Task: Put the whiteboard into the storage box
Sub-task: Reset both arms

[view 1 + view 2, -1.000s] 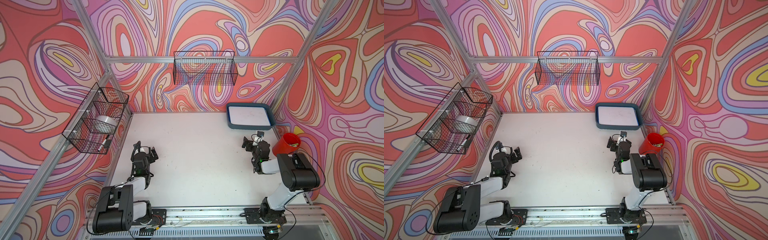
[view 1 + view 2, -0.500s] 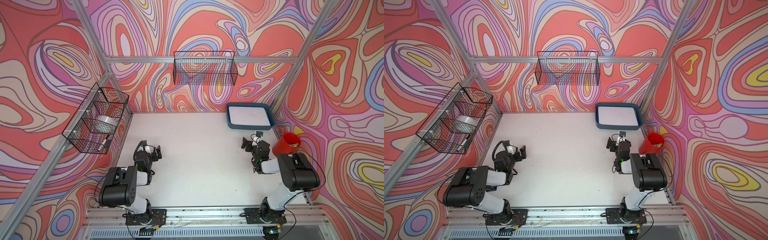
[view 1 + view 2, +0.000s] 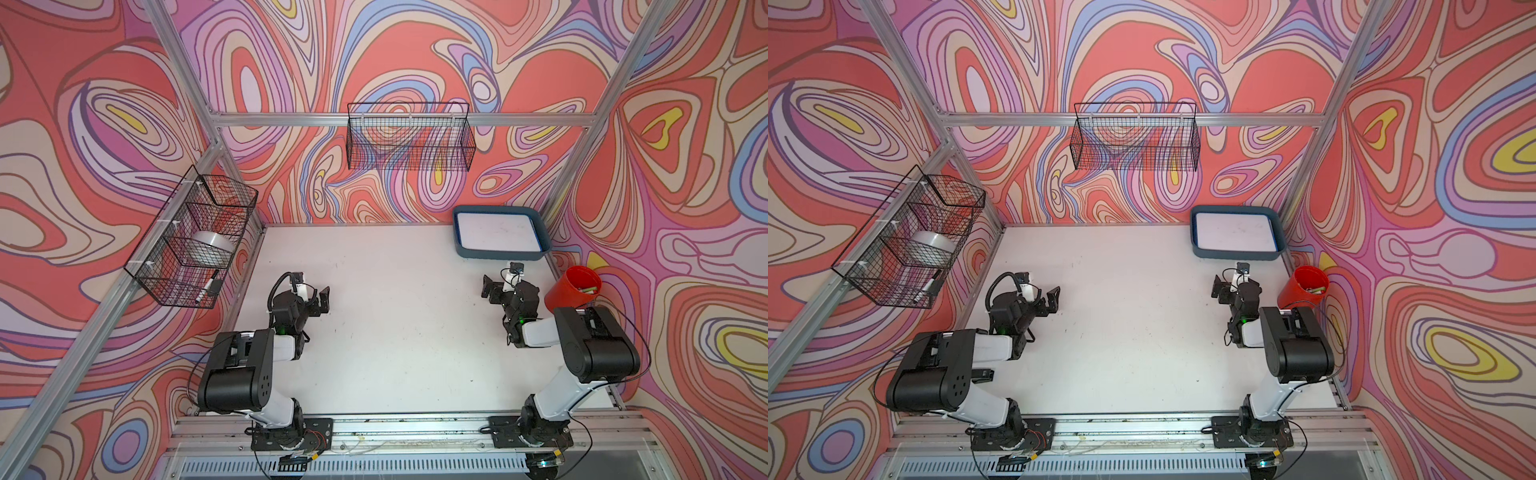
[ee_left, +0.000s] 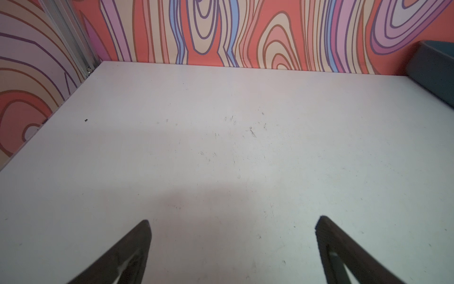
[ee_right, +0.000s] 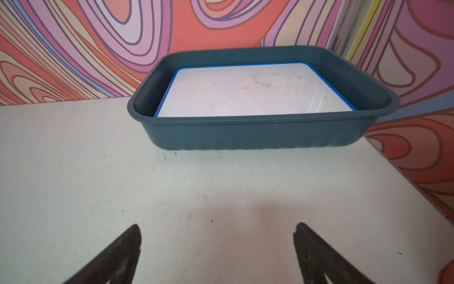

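Left tool point(image 3: 318, 299) swung inward, whiteboard point(image 3: 496, 231) flat inside storage box point(image 3: 498, 254)

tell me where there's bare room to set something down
Free: the table between left gripper and right gripper, back to the rear wall. Crowded: far right corner, with the whiteboard in the storage box, and the red bucket.

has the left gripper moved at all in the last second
Yes. In a top view the left gripper has swung away from the side wire basket, toward the middle of the table.
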